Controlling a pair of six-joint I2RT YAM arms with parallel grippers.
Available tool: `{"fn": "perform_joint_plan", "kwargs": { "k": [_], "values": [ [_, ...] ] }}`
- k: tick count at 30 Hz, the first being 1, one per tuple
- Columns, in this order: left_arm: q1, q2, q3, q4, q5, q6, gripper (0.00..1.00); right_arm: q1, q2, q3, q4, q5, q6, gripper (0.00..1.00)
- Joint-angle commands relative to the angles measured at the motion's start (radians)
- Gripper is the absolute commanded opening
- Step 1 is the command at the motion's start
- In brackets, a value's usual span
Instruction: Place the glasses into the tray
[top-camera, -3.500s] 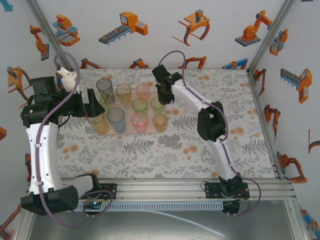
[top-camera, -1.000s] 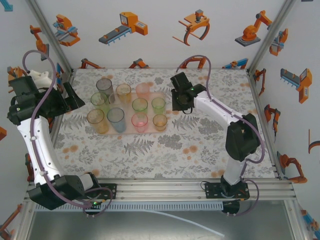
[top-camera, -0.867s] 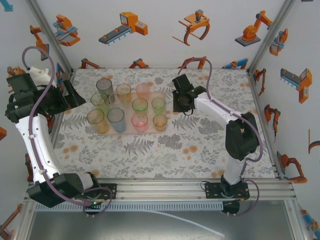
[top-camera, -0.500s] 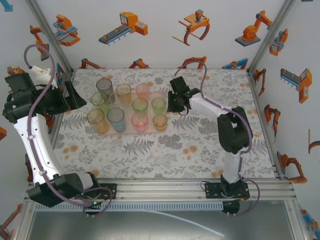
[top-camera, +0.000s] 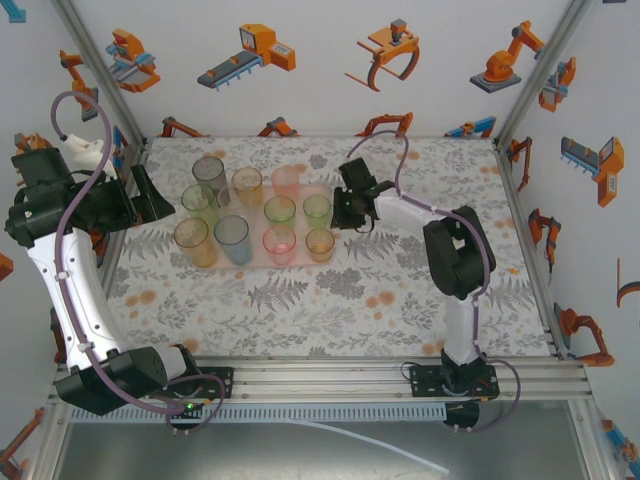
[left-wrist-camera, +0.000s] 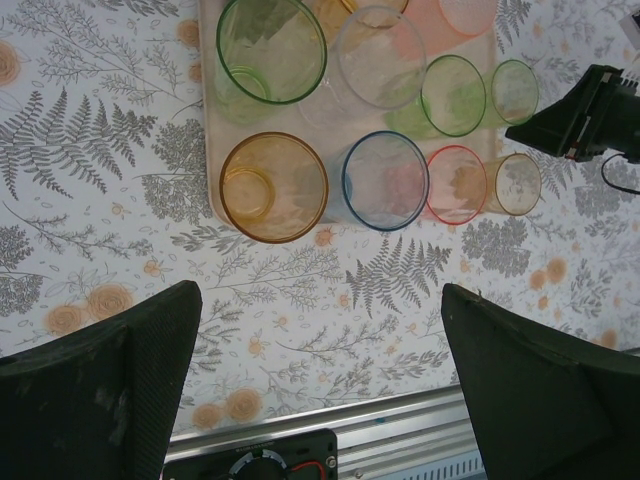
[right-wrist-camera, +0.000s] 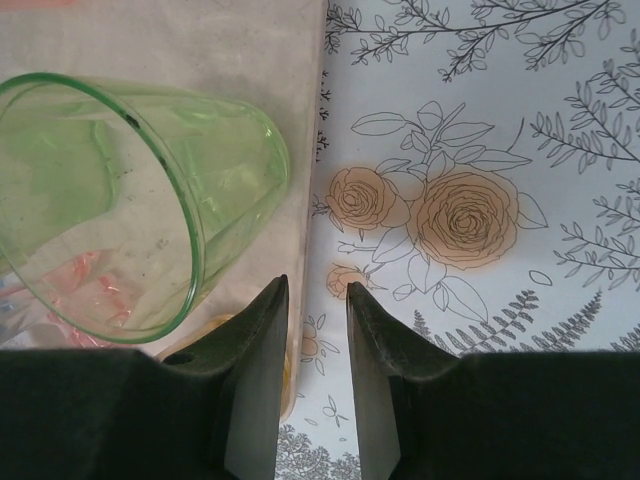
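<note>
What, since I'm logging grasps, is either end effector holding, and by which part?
Nothing. The left end effector is spread wide and empty; the right end effector has only a narrow empty gap, beside the green glass.

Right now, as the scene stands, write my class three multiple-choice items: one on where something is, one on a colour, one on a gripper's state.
1. Where does the green tumbler nearest the right gripper stand?
A. on the tray, by its right edge
B. stacked inside another tumbler
C. between the gripper's fingers

2. In the tray's near row, what colour is the tumbler between the amber tumbler at the left end and the pink tumbler?
A. grey
B. blue
C. green

3. The left gripper is:
A. shut on a tumbler
B. shut and empty
C. open and empty

Answers:
1 A: it stands on the tray beside the rim, clear of the fingers.
2 B: the blue tumbler has a blue rim.
3 C: its fingers stand wide apart with nothing between them.
</note>
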Motion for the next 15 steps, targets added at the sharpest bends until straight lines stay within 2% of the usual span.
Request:
{"fn": "perform_joint_plan", "kwargs": {
  "k": [1, 15],
  "values": [
    [0.006, -0.014, 0.002, -0.018, 0.018, 0.02, 0.97, -0.005, 0.026, 0.013, 0.022, -0.018, 0.022, 0.32],
    [0.008, -0.019, -0.011, -0.012, 0.015, 0.024, 0.97, -0.005, 0.075, 0.047, 0.02, -0.054, 0.035, 0.31]
  ]
}}
